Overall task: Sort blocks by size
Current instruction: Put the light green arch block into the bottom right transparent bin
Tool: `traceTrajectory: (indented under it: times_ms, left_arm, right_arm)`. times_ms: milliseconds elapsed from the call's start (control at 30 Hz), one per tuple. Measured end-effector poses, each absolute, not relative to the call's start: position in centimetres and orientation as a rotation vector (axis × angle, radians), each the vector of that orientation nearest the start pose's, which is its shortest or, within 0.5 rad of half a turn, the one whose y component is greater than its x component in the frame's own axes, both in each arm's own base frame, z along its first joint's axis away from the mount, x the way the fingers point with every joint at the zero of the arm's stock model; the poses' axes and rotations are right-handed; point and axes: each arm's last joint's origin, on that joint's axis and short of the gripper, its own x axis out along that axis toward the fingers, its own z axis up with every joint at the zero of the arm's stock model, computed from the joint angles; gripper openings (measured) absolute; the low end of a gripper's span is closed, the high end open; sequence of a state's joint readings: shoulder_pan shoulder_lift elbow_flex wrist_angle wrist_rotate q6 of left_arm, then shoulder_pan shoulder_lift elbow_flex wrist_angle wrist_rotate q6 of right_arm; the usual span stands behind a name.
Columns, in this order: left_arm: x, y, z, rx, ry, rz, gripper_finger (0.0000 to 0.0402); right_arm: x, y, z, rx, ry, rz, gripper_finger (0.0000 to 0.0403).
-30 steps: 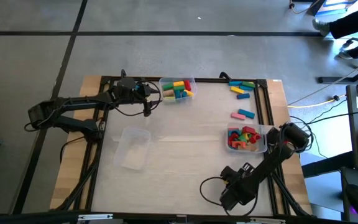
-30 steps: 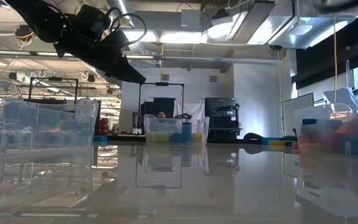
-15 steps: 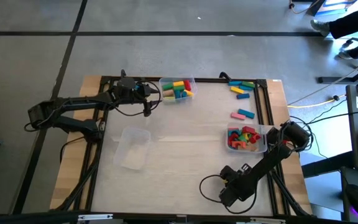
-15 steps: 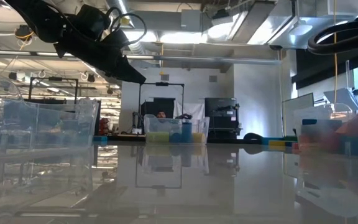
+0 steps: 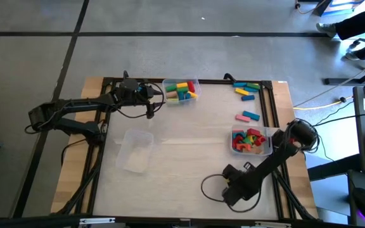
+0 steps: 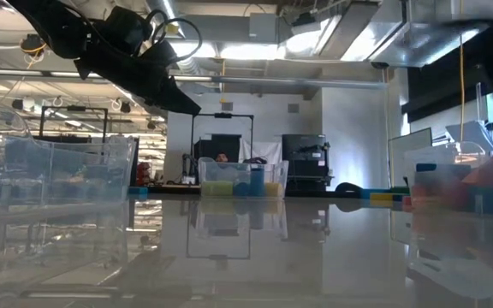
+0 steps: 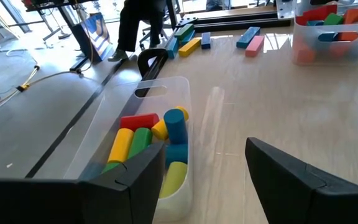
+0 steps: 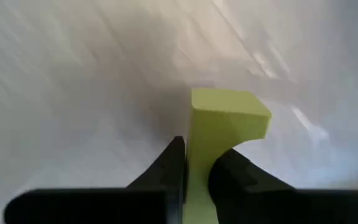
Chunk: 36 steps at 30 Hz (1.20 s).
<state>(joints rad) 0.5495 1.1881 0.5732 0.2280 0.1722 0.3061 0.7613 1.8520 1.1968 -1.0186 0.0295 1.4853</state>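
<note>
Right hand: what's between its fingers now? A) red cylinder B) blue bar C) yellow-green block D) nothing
C: in the right wrist view the right hand has its two dark fingers closed against the sides of a yellow-green block, over bare tabletop.

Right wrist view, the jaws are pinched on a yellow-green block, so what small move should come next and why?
Probably lift it straight up off the table. The right gripper has its jaws closed around the yellow-green block near the table's front edge, with every bin away from it, so it needs raising before carrying. The left gripper waits open by the bin of cylinders.
</note>
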Motion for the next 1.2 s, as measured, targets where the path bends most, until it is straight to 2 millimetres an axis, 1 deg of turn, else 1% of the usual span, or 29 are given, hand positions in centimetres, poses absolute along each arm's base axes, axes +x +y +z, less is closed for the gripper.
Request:
traceTrajectory:
  times_ms: [67,167,300,433,500,667,833,1000,1200]
  left_arm:
    - [21.2,12.4,22.0,0.161,0.419,0.312,0.0218]
    - [21.2,12.4,21.9,0.16,0.42,0.312,0.0218]
    - [21.2,12.4,22.0,0.166,0.419,0.312,0.0218]
    - [21.2,12.4,22.0,0.169,0.419,0.311,0.0218]
    - [21.2,12.4,22.0,0.169,0.419,0.311,0.0218]
    - [21.2,12.4,22.0,0.169,0.421,0.311,0.0218]
    - [21.2,12.4,21.9,0.168,0.421,0.311,0.0218]
    - [21.2,12.4,21.9,0.168,0.421,0.311,0.0218]
    - [21.2,12.4,21.9,0.168,0.422,0.311,0.0218]
  right_arm:
    - [23.2,21.1,17.6,0.502,1.452,-0.647,0.0051]
    - [23.6,20.3,19.5,0.504,1.355,-0.658,0.0056]
    - [24.1,18.9,22.6,0.492,1.198,-0.634,0.005]
    - [24.5,17.2,24.5,0.453,1.063,-0.63,0.0055]
    - [24.6,16.3,25.3,0.425,1.03,-0.624,0.0059]
    - [25.4,13.9,25.6,0.363,1.042,-0.676,0.0052]
    - [25.4,12.0,25.6,0.319,1.09,-0.767,0.0054]
    - [25.2,10.6,25.6,0.281,1.14,-0.836,0.0055]
    - [24.5,9.6,25.7,0.212,1.19,-0.919,0.0053]
